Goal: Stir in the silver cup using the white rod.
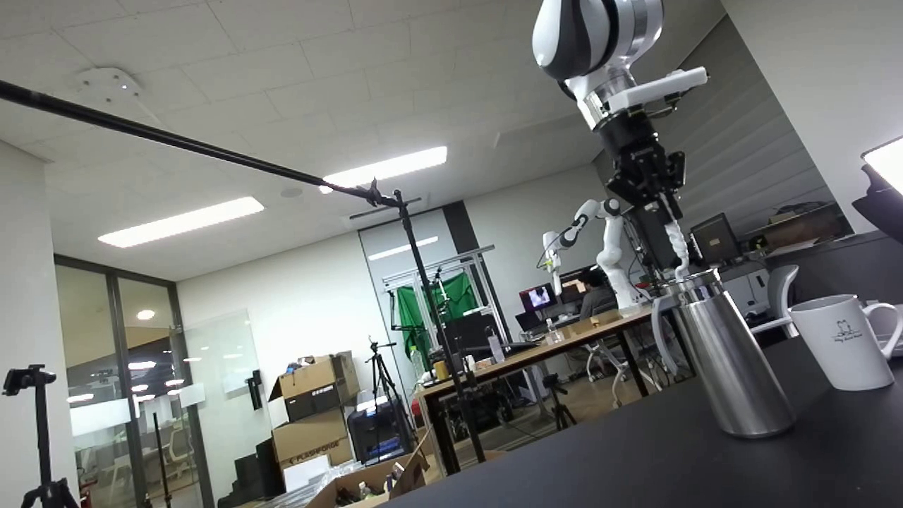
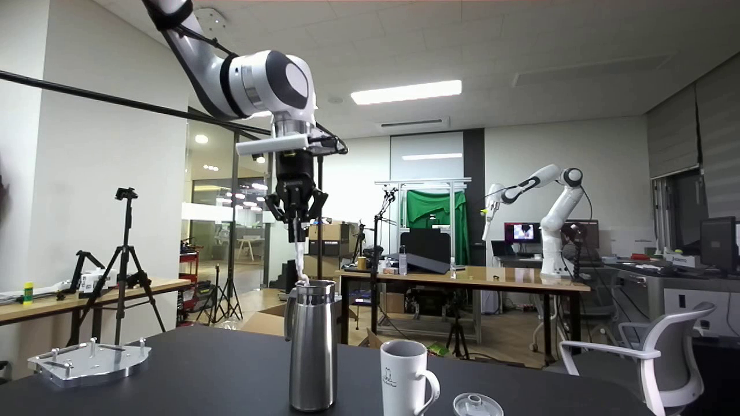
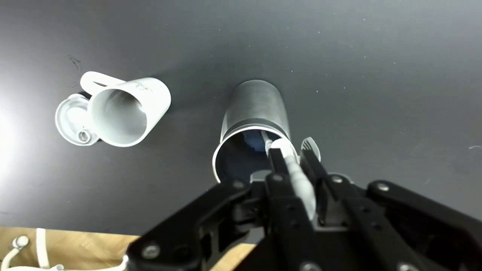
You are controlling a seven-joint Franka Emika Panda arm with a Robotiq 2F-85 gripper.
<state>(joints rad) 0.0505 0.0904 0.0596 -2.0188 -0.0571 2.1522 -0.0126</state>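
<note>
The silver cup (image 1: pixel 734 370) stands upright on the black table in both exterior views (image 2: pixel 313 355), its handle on one side. In the wrist view (image 3: pixel 258 101) its open mouth is below the fingers and its inside looks dark. My gripper (image 1: pixel 670 209) is above the cup's mouth, pointing down (image 2: pixel 296 231). In the wrist view its fingers (image 3: pixel 293 153) are shut on the white rod (image 3: pixel 301 182). The rod hangs down from the fingers in both exterior views (image 1: pixel 678 247) (image 2: pixel 300 260). Its thin lower end goes inside the cup's rim; how deep is hidden.
A white mug (image 2: pixel 403 375) with a handle stands beside the cup, also in the wrist view (image 3: pixel 120 113). A clear round lid (image 2: pixel 477 405) lies next to the mug. A metal plate with posts (image 2: pixel 89 364) is on the table's far side from the mug.
</note>
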